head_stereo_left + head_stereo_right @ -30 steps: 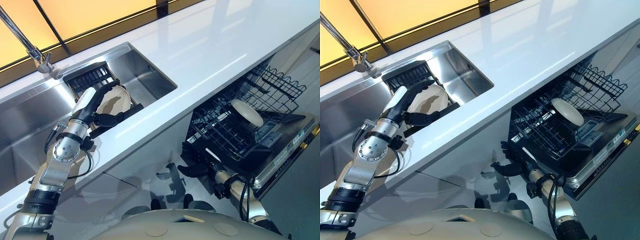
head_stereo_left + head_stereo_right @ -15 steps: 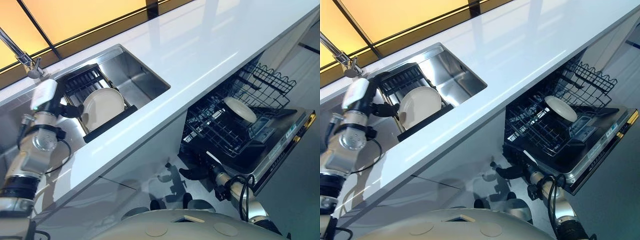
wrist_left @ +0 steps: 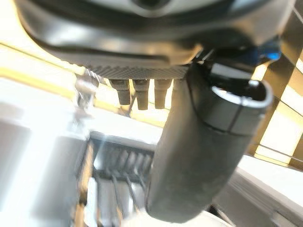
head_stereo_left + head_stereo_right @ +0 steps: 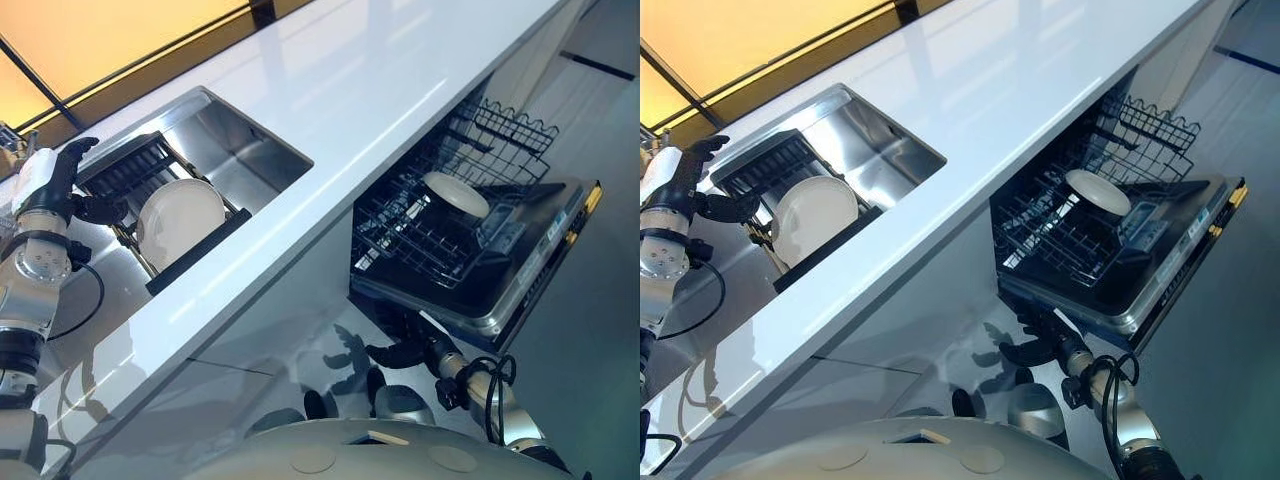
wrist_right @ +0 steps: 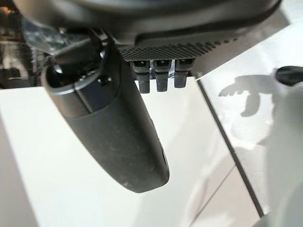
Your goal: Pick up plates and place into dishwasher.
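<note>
The left hand (image 4: 62,175) has its fingers spread and relaxed, holding nothing, raised beside the sink (image 4: 250,150) just clear of the dark rack (image 4: 140,165); the right hand (image 4: 400,352) hangs open and empty too, low under the open dishwasher door (image 4: 530,290). The plate (image 4: 180,210) to fetch lies nearly flat in the sink rack, its pale face up; another plate (image 4: 455,193) already lies in the dishwasher basket (image 4: 420,235). It looks like stiff glazed ware, probably fairly heavy, smooth and likely slick, and it would chip or break if dropped; the free rim seems the best hold, thumb on one face and fingers behind, lifted straight out of the rack.
</note>
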Controlling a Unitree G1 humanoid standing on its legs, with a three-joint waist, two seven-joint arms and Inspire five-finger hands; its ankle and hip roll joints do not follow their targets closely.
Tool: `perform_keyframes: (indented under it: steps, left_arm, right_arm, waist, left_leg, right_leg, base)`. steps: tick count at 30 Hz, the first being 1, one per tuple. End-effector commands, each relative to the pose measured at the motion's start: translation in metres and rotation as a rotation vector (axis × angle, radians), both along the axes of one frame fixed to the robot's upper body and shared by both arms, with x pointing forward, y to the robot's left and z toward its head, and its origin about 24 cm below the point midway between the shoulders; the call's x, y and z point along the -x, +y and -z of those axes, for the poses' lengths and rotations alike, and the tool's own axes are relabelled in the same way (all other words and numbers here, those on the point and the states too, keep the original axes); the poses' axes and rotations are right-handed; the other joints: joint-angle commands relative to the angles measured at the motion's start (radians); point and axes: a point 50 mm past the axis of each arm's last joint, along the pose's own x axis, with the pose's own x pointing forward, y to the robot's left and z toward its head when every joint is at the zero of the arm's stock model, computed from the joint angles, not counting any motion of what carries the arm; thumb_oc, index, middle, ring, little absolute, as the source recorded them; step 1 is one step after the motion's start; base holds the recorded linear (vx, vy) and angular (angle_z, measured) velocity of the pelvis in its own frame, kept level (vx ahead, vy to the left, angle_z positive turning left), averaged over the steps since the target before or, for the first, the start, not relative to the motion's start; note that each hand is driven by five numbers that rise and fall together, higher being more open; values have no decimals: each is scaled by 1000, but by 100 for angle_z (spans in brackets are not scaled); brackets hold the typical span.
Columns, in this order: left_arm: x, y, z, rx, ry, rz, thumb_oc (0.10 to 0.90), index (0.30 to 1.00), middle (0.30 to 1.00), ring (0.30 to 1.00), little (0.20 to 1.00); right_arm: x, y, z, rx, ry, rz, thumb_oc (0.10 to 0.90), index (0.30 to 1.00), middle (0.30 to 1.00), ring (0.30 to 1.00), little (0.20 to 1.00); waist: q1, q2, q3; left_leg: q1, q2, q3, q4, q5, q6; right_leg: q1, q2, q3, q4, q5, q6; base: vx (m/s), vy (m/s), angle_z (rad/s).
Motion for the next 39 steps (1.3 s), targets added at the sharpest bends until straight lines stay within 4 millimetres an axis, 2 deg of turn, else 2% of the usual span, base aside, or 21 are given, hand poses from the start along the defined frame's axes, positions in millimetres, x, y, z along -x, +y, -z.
perform_keyframes:
  steps: [1,6,13,18,22,28,32,35,36,37,38,39]
  left_arm:
    - [-23,-2,-70,11,-228,33,800,900,900,900,900]
    - [-32,-11,-67,85,-188,82,800,900,900,900,900]
    - [-46,-17,-81,94,-190,96,800,900,900,900,900]
    - [-52,-15,-94,81,-214,61,800,900,900,900,900]
    - [-56,-12,-110,59,-262,15,800,900,900,900,900]
    - [-55,-6,-135,121,-348,-22,800,900,900,900,900]
    - [-58,-12,-142,238,-357,68,800,900,900,900,900]
    - [-65,-27,-132,342,-258,234,800,900,900,900,900]
    - [-67,-34,-126,376,-211,299,720,832,832,832,820]
    - [-68,-40,-121,413,-173,354,473,620,620,620,573]
    - [-69,-46,-115,445,-140,403,424,578,578,578,524]
    - [-69,-49,-112,466,-117,440,418,573,573,573,518]
  right_arm:
    - [-25,19,-24,-41,-176,-70,800,900,900,900,900]
    - [-27,14,-25,-20,-194,-45,800,900,900,900,900]
    - [-48,9,-36,-1,-270,-24,800,900,900,900,900]
    - [-57,8,-41,7,-309,-12,800,900,900,900,900]
    - [-67,5,-48,12,-350,8,800,900,900,900,900]
    - [-75,3,-53,16,-389,12,800,900,900,900,900]
    - [-77,3,-56,10,-407,10,800,900,900,900,900]
    - [-80,4,-58,7,-422,11,800,900,900,900,900]
    - [-81,4,-59,8,-426,10,800,900,900,900,900]
    - [-82,3,-60,9,-430,11,800,900,900,900,900]
    - [-82,1,-61,13,-432,10,800,900,900,900,900]
    - [-83,0,-62,17,-434,10,800,900,900,900,900]
  waist:
    - [-16,-20,-2]
    - [-12,-20,41]
    - [-2,-28,131]
    - [8,-39,180]
    - [18,-58,222]
    - [30,-77,267]
    - [34,-86,287]
    - [41,-87,297]
    - [43,-86,299]
    - [45,-85,302]
    - [46,-84,304]
    - [46,-82,305]
  left_leg:
    - [-63,-84,-26,149,-131,70]
    - [-112,-84,-30,167,-116,69]
    - [-211,-73,-26,195,-87,65]
    - [-282,-61,-23,224,-71,62]
    - [-344,-49,-19,255,-63,62]
    - [-399,-32,-18,270,-49,59]
    - [-408,-22,-20,262,-43,55]
    - [-410,-17,-23,241,-30,51]
    - [-409,-16,-24,232,-25,50]
    - [-407,-16,-25,225,-21,49]
    - [-405,-16,-25,220,-20,49]
    - [-403,-16,-26,217,-19,48]
  right_leg:
    - [-113,-52,4,158,6,93]
    - [-170,-54,12,182,12,90]
    - [-253,-43,24,204,7,77]
    - [-310,-32,30,217,-1,66]
    - [-356,-22,32,225,-4,57]
    - [-401,-8,27,230,-8,49]
    - [-412,1,20,236,-17,47]
    - [-418,9,12,235,-23,45]
    - [-419,11,9,234,-23,45]
    - [-419,13,6,233,-22,45]
    - [-418,14,3,233,-22,45]
    - [-418,14,2,233,-22,46]
  base:
    - [5,93,-2]
    - [-48,90,-3]
    - [-158,55,4]
    - [-138,33,8]
    - [-143,5,8]
    - [-106,0,7]
    - [-66,-7,4]
    - [-64,-16,0]
    - [-55,-8,3]
    - [-56,4,3]
    - [-47,15,4]
    - [-40,29,1]
